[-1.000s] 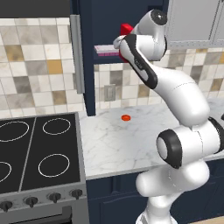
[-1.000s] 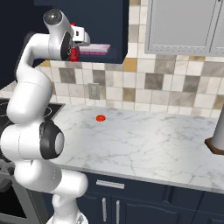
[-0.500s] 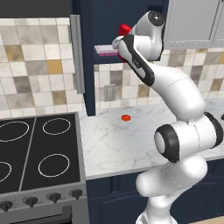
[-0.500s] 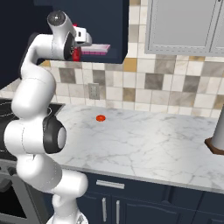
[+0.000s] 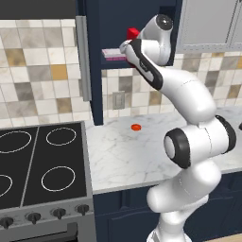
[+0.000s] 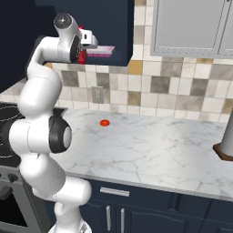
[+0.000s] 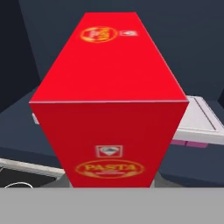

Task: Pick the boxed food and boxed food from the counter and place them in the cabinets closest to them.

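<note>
High up, the red boxed food (image 7: 109, 105) is held clamped in the gripper (image 6: 86, 45) at the open navy cabinet (image 5: 127, 28), where it could be knocked against the pink tray (image 6: 101, 51) if pushed in carelessly.

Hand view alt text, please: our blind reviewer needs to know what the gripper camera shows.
A red pasta box with a yellow-orange "PASTA" emblem stands right in front of the camera, seen from one end along its length. Behind it is the dark navy interior of a cabinet, with a flat pale box with a pink edge lying to the right.
</note>
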Robot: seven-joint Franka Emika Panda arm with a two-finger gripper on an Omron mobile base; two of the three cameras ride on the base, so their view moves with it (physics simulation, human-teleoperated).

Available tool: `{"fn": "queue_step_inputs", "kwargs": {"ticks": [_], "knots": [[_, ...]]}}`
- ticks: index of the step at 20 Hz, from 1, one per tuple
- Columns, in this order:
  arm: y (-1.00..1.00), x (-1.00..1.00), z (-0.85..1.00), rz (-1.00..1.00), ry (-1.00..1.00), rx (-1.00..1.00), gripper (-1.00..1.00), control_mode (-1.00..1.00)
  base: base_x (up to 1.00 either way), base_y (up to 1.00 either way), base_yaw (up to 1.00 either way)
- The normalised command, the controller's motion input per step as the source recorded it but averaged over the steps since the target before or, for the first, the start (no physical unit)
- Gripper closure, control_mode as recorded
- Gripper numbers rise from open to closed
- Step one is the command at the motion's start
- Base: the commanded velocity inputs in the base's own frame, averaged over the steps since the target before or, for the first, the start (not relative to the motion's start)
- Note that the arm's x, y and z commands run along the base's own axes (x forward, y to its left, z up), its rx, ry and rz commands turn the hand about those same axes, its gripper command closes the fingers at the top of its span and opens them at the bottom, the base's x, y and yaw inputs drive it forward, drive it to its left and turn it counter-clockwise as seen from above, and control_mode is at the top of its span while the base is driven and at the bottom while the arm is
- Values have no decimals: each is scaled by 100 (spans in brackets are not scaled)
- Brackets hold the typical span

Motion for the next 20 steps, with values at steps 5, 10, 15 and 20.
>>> {"fn": "queue_step_inputs", "kwargs": {"ticks": [5, 10, 15, 20], "knots": [[1, 27, -3, 0, 0, -1, 100, -100, 0, 0, 0], [0, 28, -1, 0, 0, 0, 100, -100, 0, 0, 0], [1, 25, 0, 0, 0, -1, 100, -100, 0, 0, 0], [1, 18, -5, 0, 0, -2, 100, -100, 0, 0, 0]]}}
